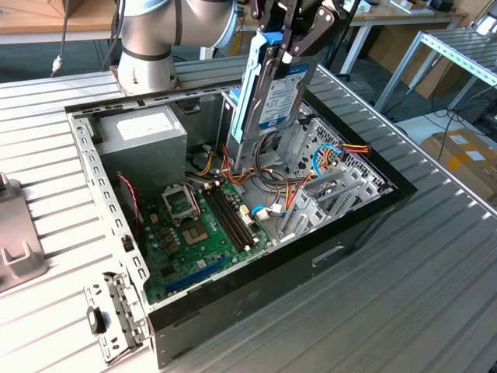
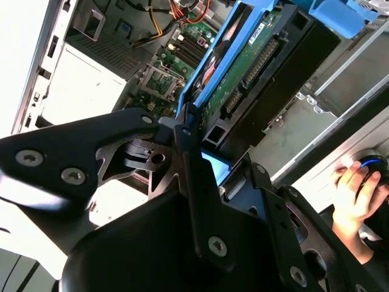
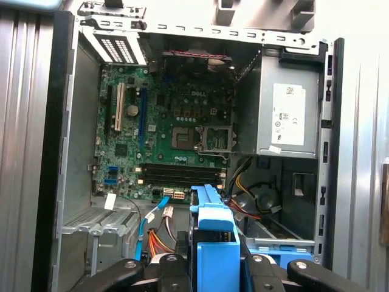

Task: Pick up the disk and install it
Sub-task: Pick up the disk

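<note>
The disk (image 1: 278, 89) hangs upright over the open computer case (image 1: 101, 194), label facing the exterior view's right, blue rails along its edges. My gripper (image 1: 292, 43) is shut on its top end. The disk's lower end sits at the mouth of the metal drive cage (image 1: 242, 144) at the front of the case. In the second wrist view the disk's green circuit-board side (image 2: 243, 76) and blue rail run away from my gripper (image 2: 206, 164). In the first wrist view the blue rail end of the disk (image 3: 213, 234) sits in my gripper (image 3: 213, 267).
Inside the case lie the green motherboard (image 1: 202, 225), the grey power supply (image 1: 144, 132) and loose coloured cables (image 1: 334, 151). A grey metal panel (image 1: 15, 241) lies on the slatted table at the exterior view's left. A person's hand (image 2: 352, 188) rests outside the case.
</note>
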`<act>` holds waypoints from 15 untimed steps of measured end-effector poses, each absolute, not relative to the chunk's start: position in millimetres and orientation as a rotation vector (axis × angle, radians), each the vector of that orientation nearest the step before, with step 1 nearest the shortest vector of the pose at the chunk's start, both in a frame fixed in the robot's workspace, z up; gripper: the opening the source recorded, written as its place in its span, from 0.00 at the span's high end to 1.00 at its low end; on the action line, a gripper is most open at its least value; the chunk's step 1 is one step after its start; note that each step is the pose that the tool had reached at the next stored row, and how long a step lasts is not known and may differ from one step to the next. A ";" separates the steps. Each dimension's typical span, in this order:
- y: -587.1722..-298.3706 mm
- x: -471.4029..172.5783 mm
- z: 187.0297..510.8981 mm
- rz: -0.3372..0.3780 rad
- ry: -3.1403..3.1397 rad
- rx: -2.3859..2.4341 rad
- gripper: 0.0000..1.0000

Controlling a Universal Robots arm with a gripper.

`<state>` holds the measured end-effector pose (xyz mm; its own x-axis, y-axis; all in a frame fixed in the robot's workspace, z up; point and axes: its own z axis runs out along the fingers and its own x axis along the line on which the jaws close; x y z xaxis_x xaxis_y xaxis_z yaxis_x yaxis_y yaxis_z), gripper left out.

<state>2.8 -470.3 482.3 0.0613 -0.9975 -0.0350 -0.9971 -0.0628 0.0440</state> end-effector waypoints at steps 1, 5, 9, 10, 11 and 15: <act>-471.2 2.8 482.3 -0.087 -2.145 2.283 0.63; -475.2 2.8 482.3 -0.087 -2.145 2.283 0.63; -480.7 2.8 482.3 -0.087 -2.145 2.283 0.63; -481.6 2.8 482.3 -0.087 -2.145 2.283 0.63; -482.7 2.8 482.3 -0.087 -2.145 2.283 0.63; -488.0 2.8 482.3 -0.087 -2.145 2.283 0.63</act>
